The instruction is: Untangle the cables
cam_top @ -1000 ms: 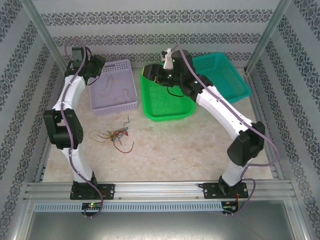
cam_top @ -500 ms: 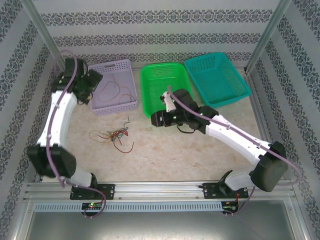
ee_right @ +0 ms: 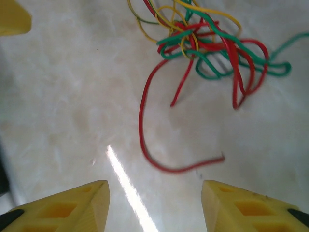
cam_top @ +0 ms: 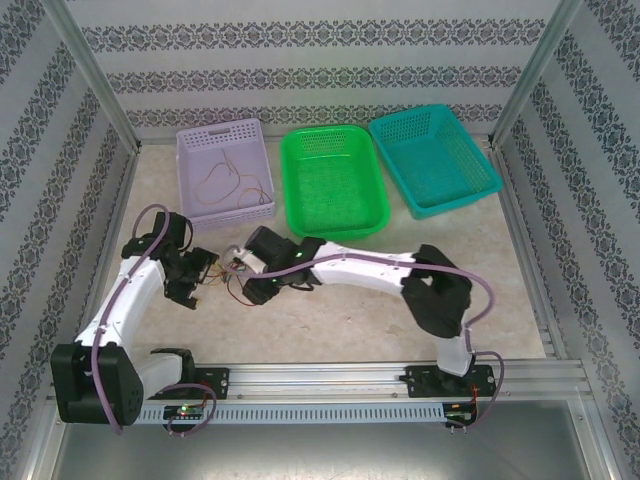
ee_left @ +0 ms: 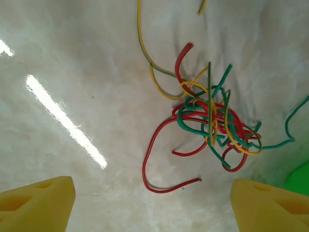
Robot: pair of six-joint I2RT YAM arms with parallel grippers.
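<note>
Lying on the glossy, marble-veined table (cam_top: 340,325), the cables (ee_left: 212,121) form one loose knot of thin, round, smooth-coated strands in red, green and yellow. In the left wrist view, one red strand sweeps clear of the knot in an open C-curve with a free cut end. A yellow-olive strand runs away toward the top edge.

The knot (cam_top: 222,272) sits between the two claws, near the front left of the table. The left gripper (ee_left: 153,186) stands wide apart, with nothing between its blocky yellow fingers (ee_left: 38,205), which have hollow moulded pockets. The right gripper (ee_right: 154,188) is likewise parted and holds nothing, hovering just short of the red curl (ee_right: 159,159).

Behind these are three perforated plastic baskets. The lilac basket (cam_top: 190,195) holds thin wire loops (cam_top: 228,180). The green basket (cam_top: 335,234) and the teal basket (cam_top: 450,206) stand beside it.
</note>
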